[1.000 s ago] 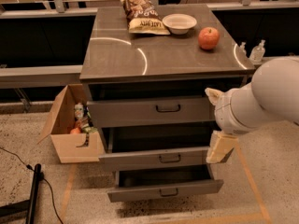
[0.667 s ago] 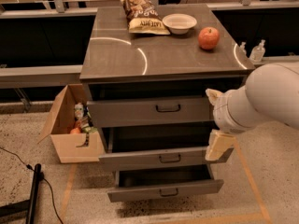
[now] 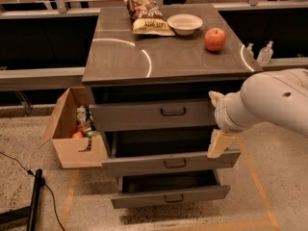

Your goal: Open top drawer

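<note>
Gripper (image 3: 216,121), cream jaws spread, at right end of flat grey top drawer (image 3: 144,115)

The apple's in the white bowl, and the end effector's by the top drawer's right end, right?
No. The camera view shows the apple on the cabinet top beside the white bowl, apart from it. The end effector is by the right end of the top drawer.

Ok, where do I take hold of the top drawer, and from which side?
Probably by the small dark bail handle at the centre of the top drawer. The front is flat and shows nothing else to grip. Come straight in from the front and grip over and under the handle, since its bar runs horizontally. The gripper sits by the drawer's right end, so move it across to the centre first.
</note>
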Robot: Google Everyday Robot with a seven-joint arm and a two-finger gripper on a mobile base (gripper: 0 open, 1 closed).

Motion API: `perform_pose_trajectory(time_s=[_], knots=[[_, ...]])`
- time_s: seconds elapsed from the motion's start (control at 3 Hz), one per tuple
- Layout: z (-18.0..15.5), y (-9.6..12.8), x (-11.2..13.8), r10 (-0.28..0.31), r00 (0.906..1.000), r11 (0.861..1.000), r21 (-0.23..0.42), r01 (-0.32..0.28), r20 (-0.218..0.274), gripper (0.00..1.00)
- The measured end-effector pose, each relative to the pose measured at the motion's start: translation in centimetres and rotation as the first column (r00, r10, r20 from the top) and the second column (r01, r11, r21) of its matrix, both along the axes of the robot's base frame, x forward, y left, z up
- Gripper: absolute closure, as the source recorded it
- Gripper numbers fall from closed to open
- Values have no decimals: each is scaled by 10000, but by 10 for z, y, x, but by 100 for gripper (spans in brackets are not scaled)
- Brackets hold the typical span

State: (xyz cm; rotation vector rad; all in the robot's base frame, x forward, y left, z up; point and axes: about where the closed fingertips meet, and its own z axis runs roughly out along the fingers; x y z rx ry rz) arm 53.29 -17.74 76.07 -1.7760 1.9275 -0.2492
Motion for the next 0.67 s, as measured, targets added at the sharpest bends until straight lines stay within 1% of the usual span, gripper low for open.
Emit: perform_pose_trajectory(time_s=[0.33, 0.67], knots=[[-15, -2, 21, 201, 9998, 9998, 94, -202, 49, 0], [-26, -2, 42, 735, 9973, 9964, 408, -738, 77, 0]])
